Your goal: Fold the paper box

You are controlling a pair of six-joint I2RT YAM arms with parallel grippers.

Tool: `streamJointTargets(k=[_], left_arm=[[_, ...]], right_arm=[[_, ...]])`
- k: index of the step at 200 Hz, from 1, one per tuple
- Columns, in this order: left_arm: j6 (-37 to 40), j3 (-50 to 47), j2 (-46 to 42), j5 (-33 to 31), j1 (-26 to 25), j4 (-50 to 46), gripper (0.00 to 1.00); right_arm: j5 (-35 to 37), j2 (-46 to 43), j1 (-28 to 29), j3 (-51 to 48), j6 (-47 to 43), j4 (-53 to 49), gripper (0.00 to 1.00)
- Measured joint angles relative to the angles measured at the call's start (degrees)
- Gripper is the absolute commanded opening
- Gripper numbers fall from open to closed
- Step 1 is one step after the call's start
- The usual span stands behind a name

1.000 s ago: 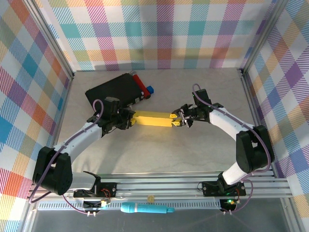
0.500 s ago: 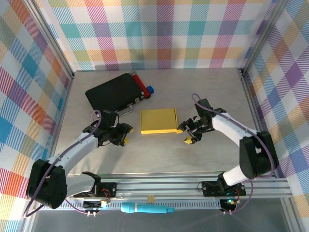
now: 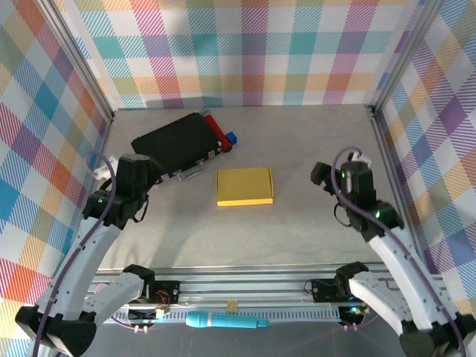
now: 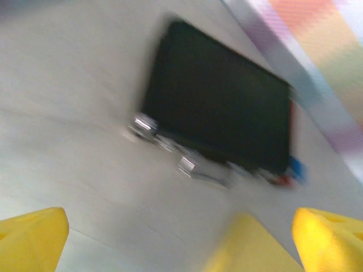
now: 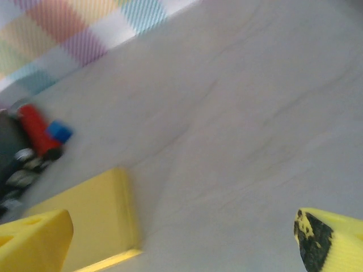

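Note:
The paper box (image 3: pixel 245 186) lies flat and closed on the table's middle, a yellow rectangle with nothing touching it. In the left wrist view its corner (image 4: pixel 255 249) shows blurred at the bottom; in the right wrist view its edge (image 5: pixel 85 226) shows lower left. My left gripper (image 3: pixel 141 177) hangs raised well left of the box, open, its yellow fingertips (image 4: pixel 31 238) wide apart around bare table. My right gripper (image 3: pixel 325 177) hangs raised to the box's right, open as well, its fingertips (image 5: pixel 332 241) spread with nothing between them.
A black case (image 3: pixel 178 141) with a metal handle lies behind and left of the box, also in the left wrist view (image 4: pixel 221 124). A red and blue object (image 3: pixel 221 132) rests against its right end. A teal pen-like tool (image 3: pixel 227 321) lies on the front rail.
A second ago both grippers held the box's ends. They let go, the box now lies flat, and both arms have pulled back and up to their own sides.

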Motion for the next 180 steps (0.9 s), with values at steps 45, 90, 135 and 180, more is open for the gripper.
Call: streamJointTargets(k=[45,90,135,180], left_arm=[[27.91,-23.12,-3.67,-12.79,3.17,18.4,1.0],[40.92,-33.46,7.19,-5.9,11.61,39.21,1.0],[43.82,-33.81,22.38,3.28,15.65,59.06,1.0],[42.62,-31.69,31.78,13.0,19.87,72.22,1.0]], right_arm=[[6.14,-0.09,-1.33,-25.22,-19.52,21.33,0.99],[-0.61,20.15,-6.69,-25.4,-26.49,39.5,0.99],[-10.16,37.66,-12.96,-17.46,-29.83,52.83,0.99],[-17.57,41.75,-18.47,-16.41,-29.31,61.37,0.99]])
